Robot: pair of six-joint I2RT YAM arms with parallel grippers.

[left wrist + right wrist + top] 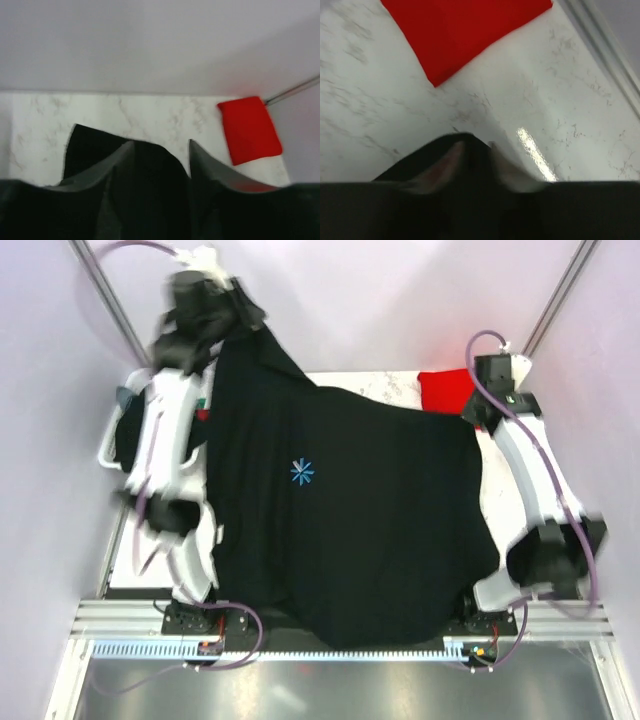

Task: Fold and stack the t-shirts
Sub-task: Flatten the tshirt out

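Over the table [375, 383], top view: the black t-shirt [350, 530] hangs spread between both arms and covers most of the surface, with its starburst mark [302, 472] just left of centre. The left gripper [205, 300] is at 11 o'clock, raised and motion-blurred, with a corner of the cloth coming free of it. The right gripper [475, 415] is at 2 o'clock on the opposite edge. The red t-shirt [445, 388] sits folded at 1 o'clock on the far edge, just beside the right gripper. Left wrist view: the fingers are about half open and still opening, letting go of the black cloth between them. Bare marble lies beyond, and the red shirt is at 3 o'clock, well apart. Right wrist view: the fingers are opening on a thin fold of black cloth, well above the table. The red shirt is at 12 o'clock, near but not touching. My read: red is done and is the stack base, and black is at the spread-out stage before the first fold. The next move calls for letting the shirt drop onto the table from both opening grips.
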